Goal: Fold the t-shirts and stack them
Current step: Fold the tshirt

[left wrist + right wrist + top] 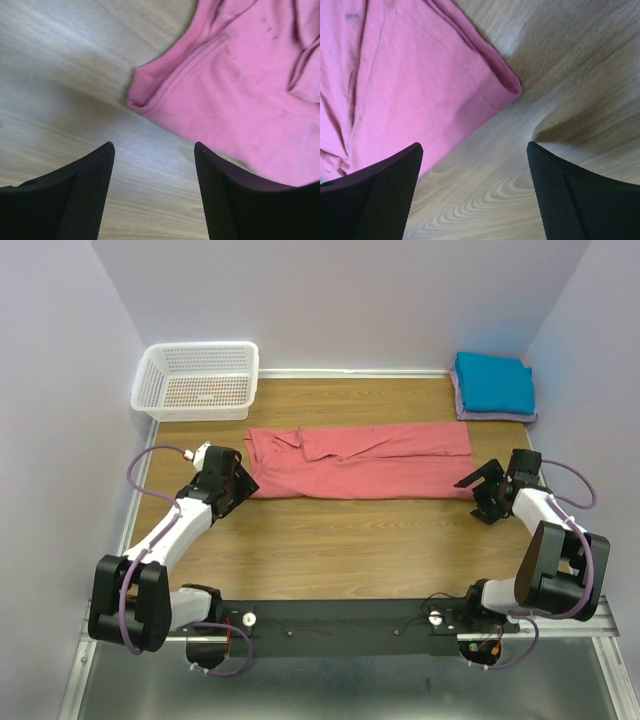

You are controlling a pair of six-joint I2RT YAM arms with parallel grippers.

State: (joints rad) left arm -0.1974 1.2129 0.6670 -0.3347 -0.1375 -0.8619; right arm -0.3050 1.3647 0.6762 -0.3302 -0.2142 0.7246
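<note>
At the far left corner stands a white plastic lattice basket (pixel 196 380), rigid and open-meshed, with no shirt visible in it. The left gripper (pixel 152 147) hovers low over the pale wood-grain table (pixel 340 540), its black mesh-textured fingers (pixel 87 185) spread wide with nothing between them. The shirt's rolled, stitched near-left corner lies just ahead of them. The salmon-pink soft cloth t-shirt (pixel 360 462) lies mid-table as a long band, seemingly doubled lengthwise, creased and rumpled toward its left end. At its near-right corner the right gripper (pixel 472 146) is likewise open wide and empty, the hemmed corner just beyond its fingertips. At the far right corner a folded teal-blue t-shirt (pixel 493 382) rests squarely on a pale lavender t-shirt (pixel 462 408). I judge two shirts are done and the pink one is mid-fold. The next move likely calls for both grippers to close on their corners together, low enough to catch every limp layer, then fold the band.
</note>
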